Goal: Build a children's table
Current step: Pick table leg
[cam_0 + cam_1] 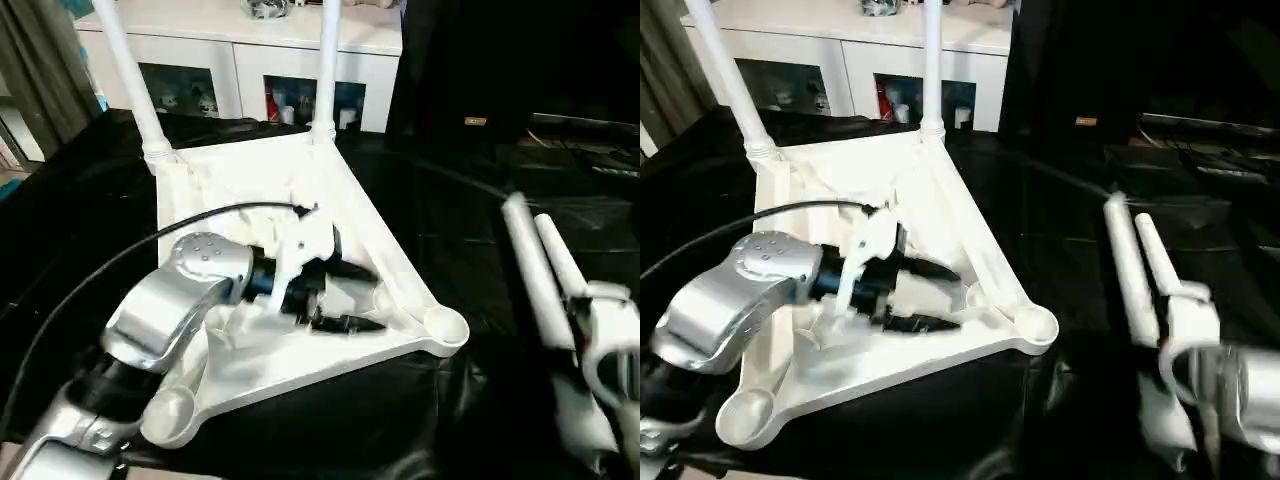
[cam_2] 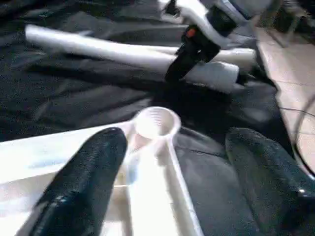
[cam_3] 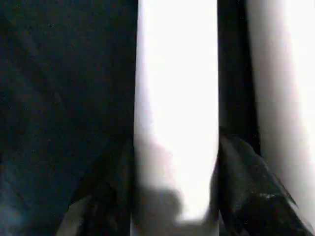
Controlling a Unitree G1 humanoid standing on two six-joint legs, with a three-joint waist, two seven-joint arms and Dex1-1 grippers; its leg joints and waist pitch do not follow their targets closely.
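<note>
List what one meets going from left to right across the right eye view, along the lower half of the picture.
Left gripper over the upturned children's table top → empty corner socket → black cloth → two loose legs lying side by side → right gripper at one of them.

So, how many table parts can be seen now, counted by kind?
Tabletop, upside down: 1
Legs standing in far corner sockets: 2
Loose legs lying on the black cloth: 2
Empty near corner sockets: 2
Total: 7
</note>
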